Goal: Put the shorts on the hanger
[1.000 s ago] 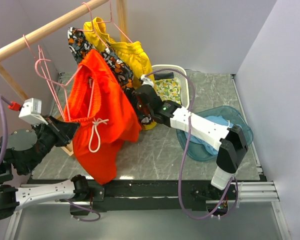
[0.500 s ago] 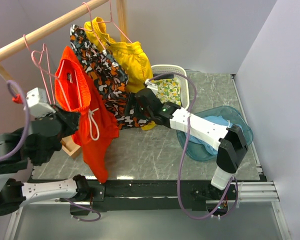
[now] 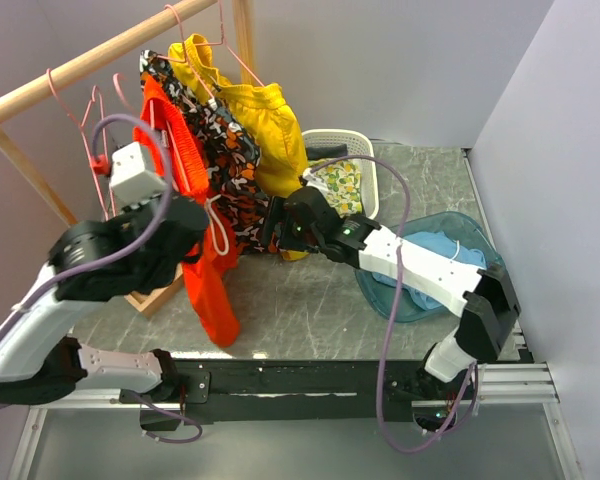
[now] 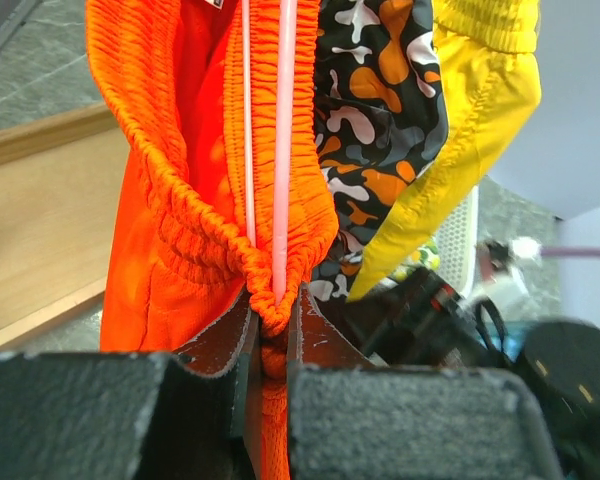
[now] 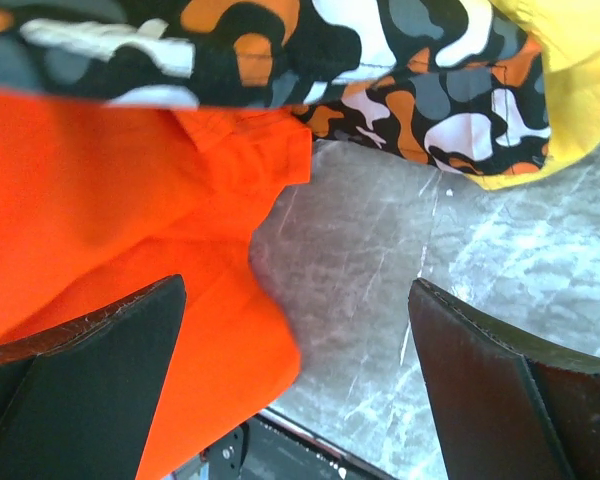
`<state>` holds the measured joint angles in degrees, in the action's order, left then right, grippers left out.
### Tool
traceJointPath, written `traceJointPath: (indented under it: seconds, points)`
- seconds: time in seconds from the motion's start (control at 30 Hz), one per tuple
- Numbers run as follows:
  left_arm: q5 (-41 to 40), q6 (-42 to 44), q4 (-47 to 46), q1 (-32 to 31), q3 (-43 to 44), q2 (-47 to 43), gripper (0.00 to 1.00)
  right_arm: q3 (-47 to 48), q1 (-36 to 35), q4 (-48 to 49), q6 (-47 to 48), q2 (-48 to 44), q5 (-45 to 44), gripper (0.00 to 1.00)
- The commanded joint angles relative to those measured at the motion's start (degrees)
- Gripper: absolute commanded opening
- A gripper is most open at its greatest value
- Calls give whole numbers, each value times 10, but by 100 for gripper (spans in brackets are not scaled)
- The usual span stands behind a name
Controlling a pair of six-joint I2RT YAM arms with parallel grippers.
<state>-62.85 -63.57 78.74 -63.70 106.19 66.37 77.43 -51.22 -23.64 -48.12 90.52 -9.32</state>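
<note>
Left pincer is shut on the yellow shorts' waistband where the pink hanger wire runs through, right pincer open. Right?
No. The left pincer is shut on the waistband of the orange-red shorts, where the pink hanger wire runs through; the left wrist view shows it. The yellow shorts hang off to the side, ungripped. The right pincer is open.

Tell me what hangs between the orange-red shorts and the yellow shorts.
The camouflage-patterned shorts hang between the orange-red shorts and the yellow shorts, clearest in the left wrist view.
</note>
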Motion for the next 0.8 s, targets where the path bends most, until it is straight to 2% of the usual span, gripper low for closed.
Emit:
traceJointPath:
  seconds: [0.0,0.4,0.5,0.77]
  points:
    - [-48,2,-4,25,47,38,1,-18,-5,6,5,-58,2,100]
    - [-52,13,-4,90,60,86,1,-39,-5,-16,19,-93,-3,100]
    - [-47,33,-4,119,86,102,1,-41,-5,-15,19,-94,-1,100]
    - [-32,73,-28,148,135,148,1,-45,-5,-18,22,-94,1,100]
